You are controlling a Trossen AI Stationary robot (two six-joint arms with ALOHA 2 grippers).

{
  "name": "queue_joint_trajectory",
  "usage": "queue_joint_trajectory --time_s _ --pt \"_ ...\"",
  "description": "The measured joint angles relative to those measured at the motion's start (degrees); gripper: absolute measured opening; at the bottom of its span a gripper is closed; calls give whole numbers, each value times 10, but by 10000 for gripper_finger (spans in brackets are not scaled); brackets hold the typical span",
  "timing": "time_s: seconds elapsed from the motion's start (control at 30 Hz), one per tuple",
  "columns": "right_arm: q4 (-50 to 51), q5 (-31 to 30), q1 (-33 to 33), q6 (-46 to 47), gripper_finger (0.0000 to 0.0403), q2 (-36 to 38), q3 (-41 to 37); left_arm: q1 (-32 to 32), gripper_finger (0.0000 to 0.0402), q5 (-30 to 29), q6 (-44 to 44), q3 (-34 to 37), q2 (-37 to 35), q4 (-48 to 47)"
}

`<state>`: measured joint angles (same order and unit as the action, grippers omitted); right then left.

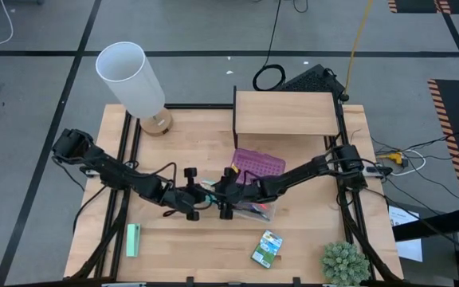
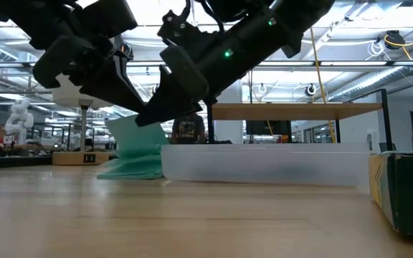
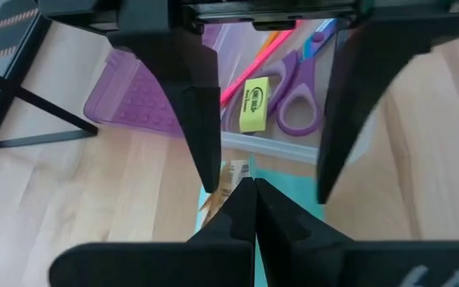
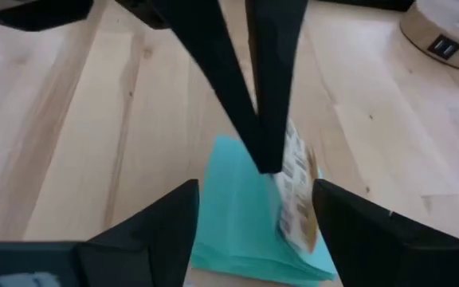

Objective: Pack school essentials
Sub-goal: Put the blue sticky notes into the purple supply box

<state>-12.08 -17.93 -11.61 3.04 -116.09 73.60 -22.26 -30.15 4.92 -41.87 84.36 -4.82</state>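
Both arms meet at the middle of the worktop point(image 1: 190, 255), just left of the clear case point(image 2: 264, 163).

The right gripper has its jaws spread apart. Between them, lower down, stands a teal pad point(image 4: 237, 209) with a small printed pack point(image 4: 297, 195) against it; they do not seem to touch it.

The left gripper has its jaws pinched together on the top edge of this pack.

Inside the case lie the purple-handled scissors point(image 3: 297, 112), a yellow piece point(image 3: 253, 105) and a red pencil point(image 3: 249, 68).

The crayon box point(image 1: 267, 248) lies well apart, nearer the front edge.
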Motion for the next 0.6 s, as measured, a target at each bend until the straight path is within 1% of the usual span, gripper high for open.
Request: queue_joint_trajectory --time_s 0.07,0.13,0.3,0.4,0.5,0.6 --pt "-1 0 0 -7 220 0 0 0 1 0 -1 0 0 0" --pt "-1 0 0 -9 192 0 0 0 1 0 -4 0 0 -1" --pt "-5 0 0 -20 105 0 0 0 1 0 -5 0 0 -1" --pt "-5 0 0 -23 60 0 0 0 1 1 -5 0 0 -1" --pt "-5 0 0 -29 29 0 0 0 2 1 -5 0 0 0" --pt "-5 0 0 -35 11 0 0 -2 3 3 0 0 0 4"
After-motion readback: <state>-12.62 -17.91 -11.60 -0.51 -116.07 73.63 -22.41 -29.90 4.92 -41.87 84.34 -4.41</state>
